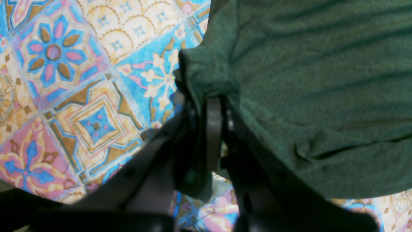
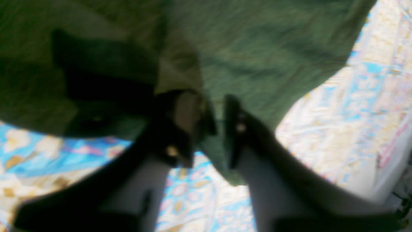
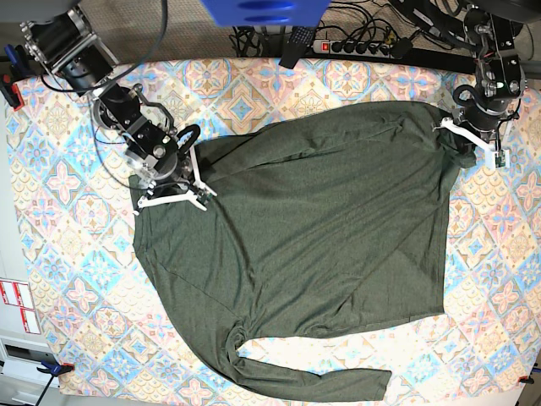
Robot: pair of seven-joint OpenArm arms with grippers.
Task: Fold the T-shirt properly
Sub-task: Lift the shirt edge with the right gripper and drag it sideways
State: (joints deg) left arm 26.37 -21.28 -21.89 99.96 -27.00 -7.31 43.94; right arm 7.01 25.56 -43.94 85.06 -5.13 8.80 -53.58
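Left gripper (image 1: 214,106): nearest to us in the left wrist view, its jaws are pressed together on a bunched edge of the T-shirt (image 1: 315,96), the cloth puckering where they pinch it.
Right gripper (image 2: 219,129): in the blurred right wrist view we see its two fingers (image 2: 190,119) a narrow way apart with a hanging fold of green cloth between them; we cannot tell whether they grip it.
T-shirt (image 3: 330,228): in the base view we find it spread over the middle of the table, dark olive-green and plain, with one long sleeve (image 3: 313,376) trailing along the near edge.
Arms: in the base view we see the left gripper (image 3: 467,128) at the garment's far right corner and the right gripper (image 3: 173,196) at its upper left edge, well apart.
Tablecloth (image 3: 76,279): we see patterned tiles of blue, pink and cream showing all round the shirt.
Power strip (image 3: 363,46): it lies with cables at the near left corner of the base view.
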